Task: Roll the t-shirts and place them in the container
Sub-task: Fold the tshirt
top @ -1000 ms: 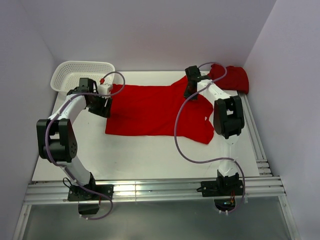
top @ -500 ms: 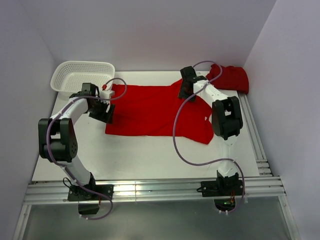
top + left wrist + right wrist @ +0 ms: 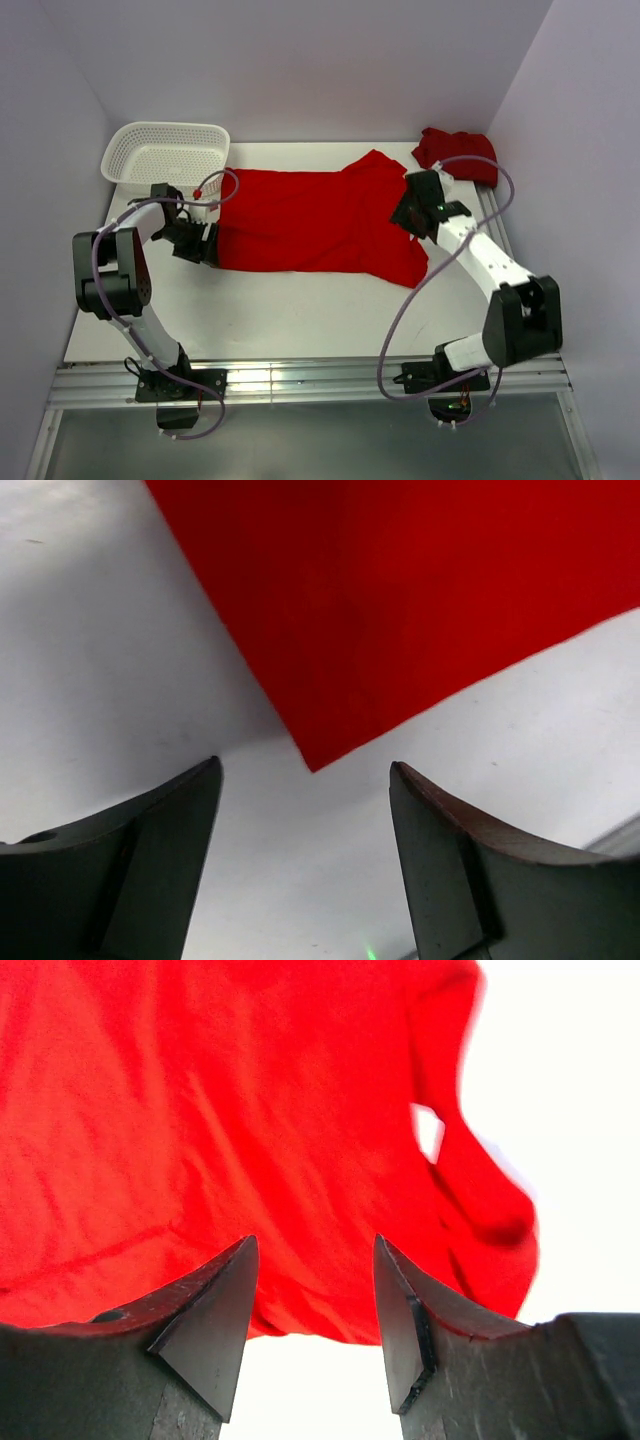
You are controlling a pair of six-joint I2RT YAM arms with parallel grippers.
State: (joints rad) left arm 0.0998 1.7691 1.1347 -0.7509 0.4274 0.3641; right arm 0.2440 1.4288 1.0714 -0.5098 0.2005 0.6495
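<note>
One red t-shirt (image 3: 310, 220) lies spread flat across the middle of the white table, its sleeves toward the right. A second red t-shirt (image 3: 462, 155) sits bunched in the far right corner. My left gripper (image 3: 205, 243) is at the flat shirt's near left corner, low over the table. In the left wrist view it (image 3: 305, 770) stands open, with the corner of the t-shirt (image 3: 400, 610) just ahead of the fingertips. My right gripper (image 3: 412, 212) hovers over the shirt's right end. It (image 3: 315, 1245) is open and empty above the t-shirt (image 3: 250, 1110).
A white mesh basket (image 3: 165, 152) stands at the far left corner, just behind the left arm. Purple cables loop from both arms. The grey side walls close in on left and right, and a metal rail (image 3: 300, 380) runs along the near edge.
The right arm has swung from the shirt's far edge to its right end, and its jaws have opened. The left gripper has slid nearer, to the shirt's near left corner.
</note>
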